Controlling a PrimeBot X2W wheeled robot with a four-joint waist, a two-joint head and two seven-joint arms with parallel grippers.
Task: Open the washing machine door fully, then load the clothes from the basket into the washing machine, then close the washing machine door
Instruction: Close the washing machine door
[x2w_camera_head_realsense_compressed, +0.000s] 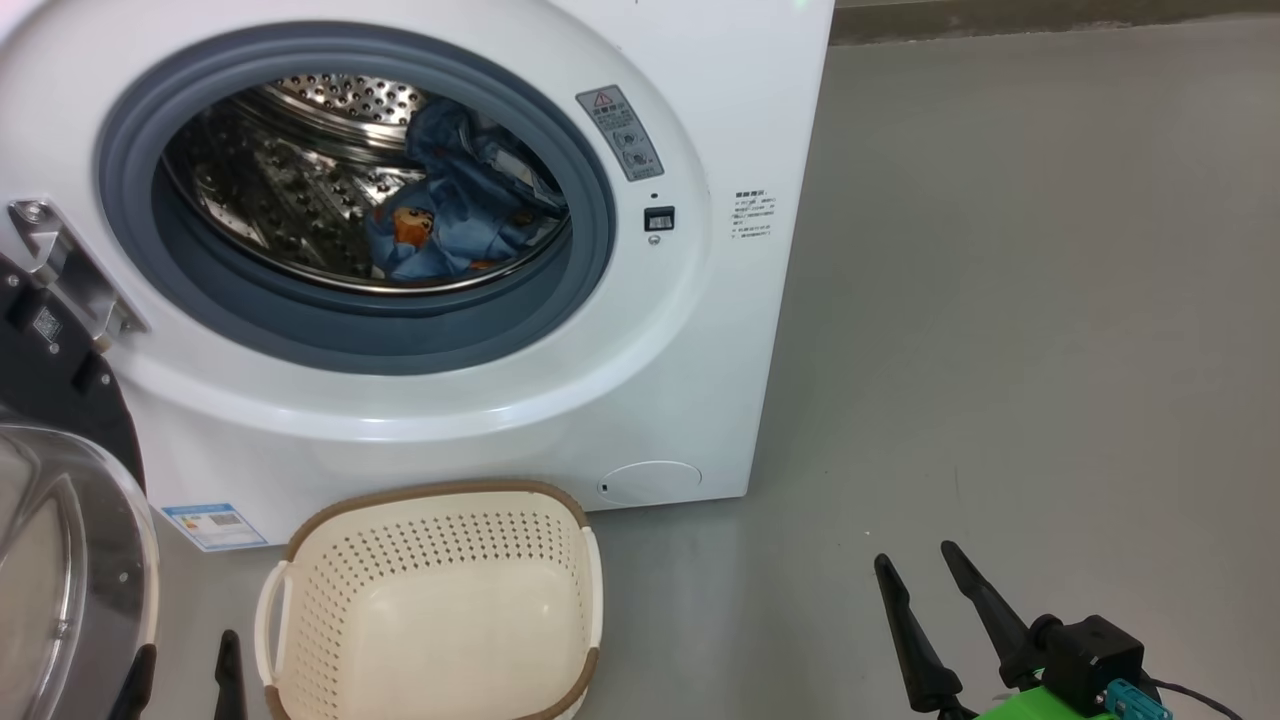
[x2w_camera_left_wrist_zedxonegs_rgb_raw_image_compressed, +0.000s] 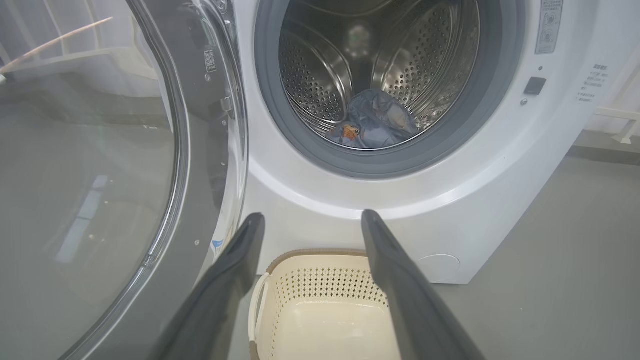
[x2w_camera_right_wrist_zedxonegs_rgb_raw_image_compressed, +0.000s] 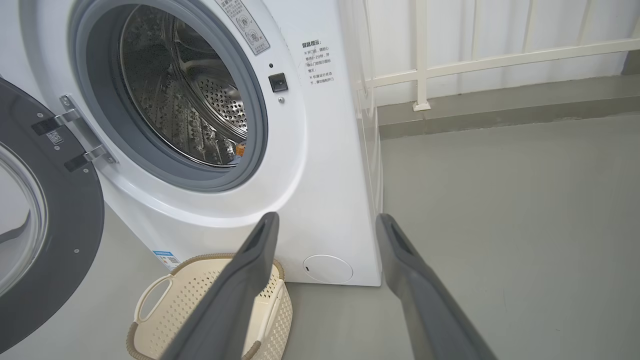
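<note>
The white washing machine (x2w_camera_head_realsense_compressed: 700, 330) (x2w_camera_left_wrist_zedxonegs_rgb_raw_image_compressed: 500, 190) (x2w_camera_right_wrist_zedxonegs_rgb_raw_image_compressed: 325, 165) stands with its round black door (x2w_camera_head_realsense_compressed: 60, 520) (x2w_camera_left_wrist_zedxonegs_rgb_raw_image_compressed: 100, 175) (x2w_camera_right_wrist_zedxonegs_rgb_raw_image_compressed: 45, 235) swung open to the left. Blue clothes (x2w_camera_head_realsense_compressed: 460, 200) (x2w_camera_left_wrist_zedxonegs_rgb_raw_image_compressed: 375, 122) with orange prints lie inside the steel drum; a sliver of orange clothes (x2w_camera_right_wrist_zedxonegs_rgb_raw_image_compressed: 240, 149) peeks out at the gasket. The cream basket (x2w_camera_head_realsense_compressed: 440, 600) (x2w_camera_left_wrist_zedxonegs_rgb_raw_image_compressed: 320, 320) (x2w_camera_right_wrist_zedxonegs_rgb_raw_image_compressed: 200, 300) sits on the floor in front, with nothing inside it. My left gripper (x2w_camera_head_realsense_compressed: 185, 655) (x2w_camera_left_wrist_zedxonegs_rgb_raw_image_compressed: 310, 216) is open beside the door, left of the basket. My right gripper (x2w_camera_head_realsense_compressed: 917, 553) (x2w_camera_right_wrist_zedxonegs_rgb_raw_image_compressed: 325, 217) is open low on the right, holding nothing.
Grey floor (x2w_camera_head_realsense_compressed: 1000, 350) stretches to the right of the machine. A white railing (x2w_camera_right_wrist_zedxonegs_rgb_raw_image_compressed: 475, 60) runs along the wall behind. A round service flap (x2w_camera_head_realsense_compressed: 650, 482) sits low on the machine front, a blue sticker (x2w_camera_head_realsense_compressed: 215, 525) at its lower left.
</note>
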